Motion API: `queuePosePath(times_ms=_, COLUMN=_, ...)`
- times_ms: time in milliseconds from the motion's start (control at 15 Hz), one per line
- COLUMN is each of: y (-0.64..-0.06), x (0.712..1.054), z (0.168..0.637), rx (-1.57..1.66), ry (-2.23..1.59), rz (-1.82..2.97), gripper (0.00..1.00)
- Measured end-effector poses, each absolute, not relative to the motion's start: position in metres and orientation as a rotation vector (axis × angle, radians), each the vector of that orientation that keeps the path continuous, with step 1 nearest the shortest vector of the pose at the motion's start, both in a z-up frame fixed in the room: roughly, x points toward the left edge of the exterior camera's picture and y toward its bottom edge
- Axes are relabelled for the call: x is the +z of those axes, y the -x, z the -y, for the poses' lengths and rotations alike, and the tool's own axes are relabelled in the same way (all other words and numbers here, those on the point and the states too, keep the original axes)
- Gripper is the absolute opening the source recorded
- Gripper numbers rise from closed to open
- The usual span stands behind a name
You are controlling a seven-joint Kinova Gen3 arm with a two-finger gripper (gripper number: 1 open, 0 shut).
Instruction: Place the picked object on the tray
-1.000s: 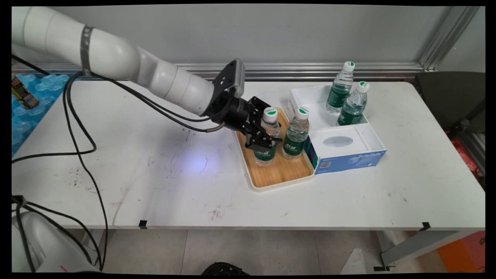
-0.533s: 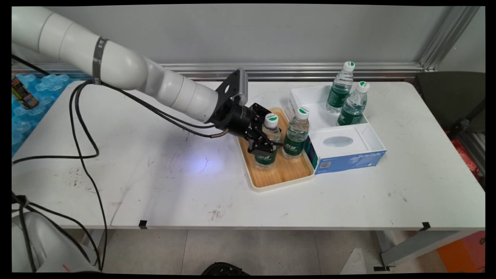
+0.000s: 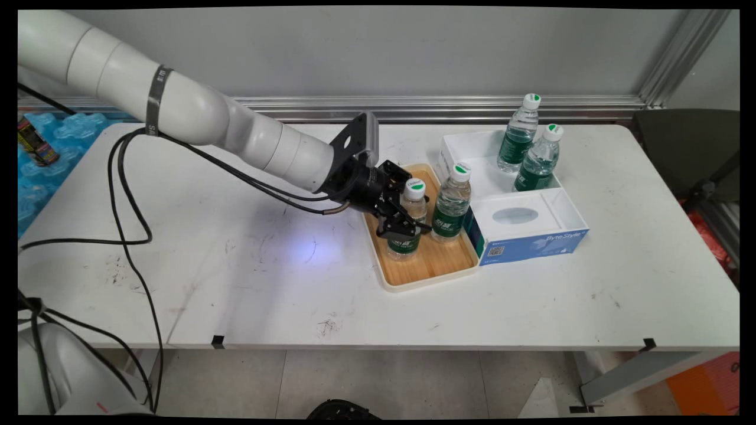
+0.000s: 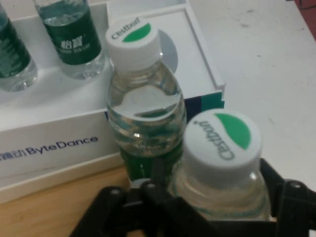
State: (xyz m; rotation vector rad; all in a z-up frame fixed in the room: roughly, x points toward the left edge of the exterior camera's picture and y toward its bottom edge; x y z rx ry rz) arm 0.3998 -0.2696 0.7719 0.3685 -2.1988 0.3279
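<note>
The gripper (image 3: 406, 227) is closing its jaws around the water bottle (image 3: 407, 223) that is standing in the wooden tray (image 3: 428, 264), the nearer-left of the two bottles there; in the hand view the black fingers (image 4: 289, 197) are flanking the bottle's shoulder on both sides, just under its white and green cap (image 4: 222, 138), and appear to be gripping it. Compared with a second ago, the bottle and the jaws are sitting lower and a little nearer the tray's front edge, and the arm has come down with them, so the bottle's base is now resting, or all but resting, on the tray's wooden floor; contact itself is hidden behind the jaws. The second bottle (image 3: 452, 203) is standing upright in the same tray, just beside the held one on the side toward the tissue box (image 3: 525, 233), and has not shifted. Beyond the tray, two more bottles (image 3: 520, 134) are standing together in the open white box (image 3: 472, 153), well apart from the jaws and likewise unmoved. Tray and boxes are all lying on the white bench (image 3: 236, 283).
</note>
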Motion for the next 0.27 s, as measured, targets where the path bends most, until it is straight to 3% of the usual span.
queuePosePath(times_ms=267, y=-0.4003, x=0.7693, z=0.2681, rx=0.328, ry=-0.373, rz=2.199, gripper=1.0)
